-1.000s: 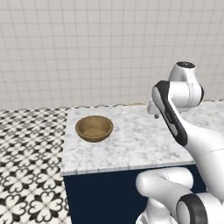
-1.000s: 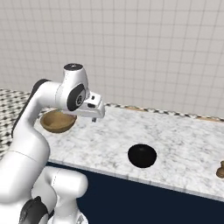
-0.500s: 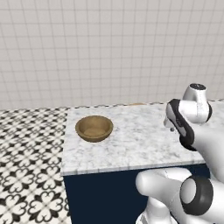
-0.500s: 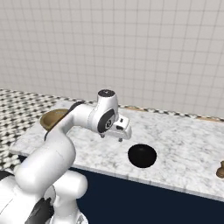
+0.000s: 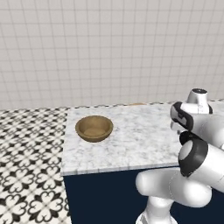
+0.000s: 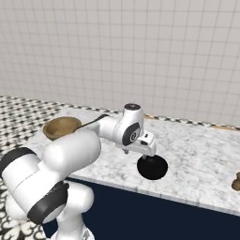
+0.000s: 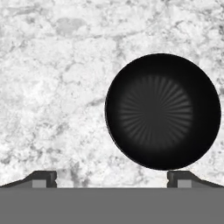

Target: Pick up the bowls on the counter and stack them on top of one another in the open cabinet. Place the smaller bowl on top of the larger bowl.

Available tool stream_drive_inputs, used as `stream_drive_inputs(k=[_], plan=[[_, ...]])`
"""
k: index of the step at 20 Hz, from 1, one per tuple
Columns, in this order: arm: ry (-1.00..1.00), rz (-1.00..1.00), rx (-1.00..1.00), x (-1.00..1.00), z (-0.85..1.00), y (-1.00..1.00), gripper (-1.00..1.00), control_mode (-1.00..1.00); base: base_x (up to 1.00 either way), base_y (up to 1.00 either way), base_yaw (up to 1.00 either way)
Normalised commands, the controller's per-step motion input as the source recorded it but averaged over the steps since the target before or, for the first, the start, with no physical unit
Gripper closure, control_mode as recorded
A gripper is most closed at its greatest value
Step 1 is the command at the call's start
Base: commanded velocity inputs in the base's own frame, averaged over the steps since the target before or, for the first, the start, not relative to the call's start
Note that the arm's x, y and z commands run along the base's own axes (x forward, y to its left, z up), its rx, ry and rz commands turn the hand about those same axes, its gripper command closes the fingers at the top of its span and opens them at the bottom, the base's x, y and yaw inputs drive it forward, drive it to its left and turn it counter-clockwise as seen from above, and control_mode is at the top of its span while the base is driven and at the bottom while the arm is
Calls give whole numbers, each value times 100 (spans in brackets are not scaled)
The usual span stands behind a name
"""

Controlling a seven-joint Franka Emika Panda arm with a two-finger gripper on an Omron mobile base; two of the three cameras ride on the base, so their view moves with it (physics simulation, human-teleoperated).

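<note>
With both bowls on the counter [image 6: 197,164], nothing is stacked yet: smaller bowl [image 6: 152,168] near the front edge, larger bowl [image 5: 94,128] far left. Gripper [image 7: 111,177] hovers just above the black one, jaws wide, empty. Since earlier, the arm swung right from the wooden bowl's side.

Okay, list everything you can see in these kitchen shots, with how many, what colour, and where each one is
wooden bowl: one, light brown, upright near the counter's left end
black bowl: one, glossy black, on the counter nearer its front edge, below the gripper
small figurine-like object: one, brown, at the right edge of the right base view; too small to identify
counter: one, white-grey veined marble over dark navy fronts
wall: pale grey tiles behind the counter
floor: black-and-white patterned tiles, left of the counter
gripper: one, dark fingertips, open, above the black bowl, holding nothing
</note>
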Motion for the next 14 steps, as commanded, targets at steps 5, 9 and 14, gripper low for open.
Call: stream_drive_inputs(k=[5, 9, 14], plan=[[3, -3, 0, 8, -46, 0, -100, -100, 0, 0, 0], [3, -2, 0, 22, -53, 0, -100, -100, 0, 0, 0], [0, -1, 0, 26, -41, -9, -100, -100, 0, 0, 0]])
